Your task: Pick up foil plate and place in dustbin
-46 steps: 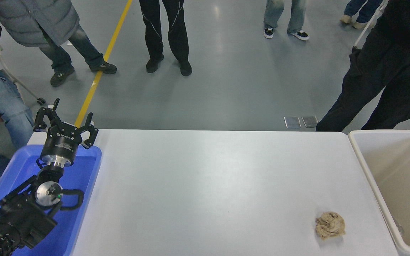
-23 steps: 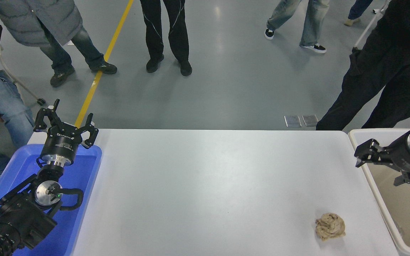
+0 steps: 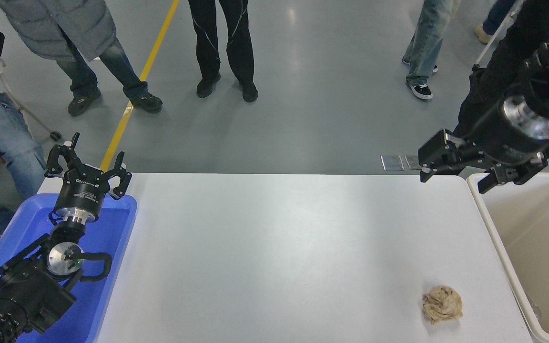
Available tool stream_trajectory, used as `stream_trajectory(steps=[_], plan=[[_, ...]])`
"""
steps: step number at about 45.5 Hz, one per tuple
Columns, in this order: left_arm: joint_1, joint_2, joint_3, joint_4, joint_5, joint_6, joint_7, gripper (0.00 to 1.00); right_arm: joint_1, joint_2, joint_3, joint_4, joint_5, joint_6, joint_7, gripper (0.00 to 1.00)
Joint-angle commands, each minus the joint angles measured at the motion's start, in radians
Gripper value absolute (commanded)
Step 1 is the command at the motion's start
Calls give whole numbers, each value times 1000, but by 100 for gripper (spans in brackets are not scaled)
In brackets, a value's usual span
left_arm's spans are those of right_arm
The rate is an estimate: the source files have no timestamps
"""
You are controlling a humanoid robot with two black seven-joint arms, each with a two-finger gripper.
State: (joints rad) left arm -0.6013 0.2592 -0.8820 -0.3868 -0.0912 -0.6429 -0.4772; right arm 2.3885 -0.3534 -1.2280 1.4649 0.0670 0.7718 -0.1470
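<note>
The foil plate is not in view on the table or in the visible part of the bin. The dustbin [image 3: 541, 238], cream with a thick white rim, stands at the table's right end, and its visible inside looks bare. My right gripper [image 3: 451, 183] is open and empty. It hangs in the air over the table's far right corner, just left of the dustbin's far rim, fingers pointing down. My left gripper [image 3: 86, 159] is open and parked over the far end of the blue tray [image 3: 112, 228] at the lower left.
A small crumpled brown paper ball [image 3: 442, 305] lies on the white table [image 3: 279, 247] near the front right, beside the dustbin. Several people stand beyond the far edge, one in black [image 3: 503, 71] close behind my right arm.
My right arm has come up out of the dustbin and swung up and to the left, empty. The left arm has not moved. A person at the back has walked to the right.
</note>
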Motion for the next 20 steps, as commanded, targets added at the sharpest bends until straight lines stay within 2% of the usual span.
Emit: stream_trajectory(steps=[1, 20], plan=[[0, 0, 0, 0, 1, 0, 0, 98, 54, 45, -7, -1, 22, 14, 1, 100], [0, 0, 0, -1, 1, 0, 0, 98, 58, 56, -13, -6, 20, 14, 0, 100]])
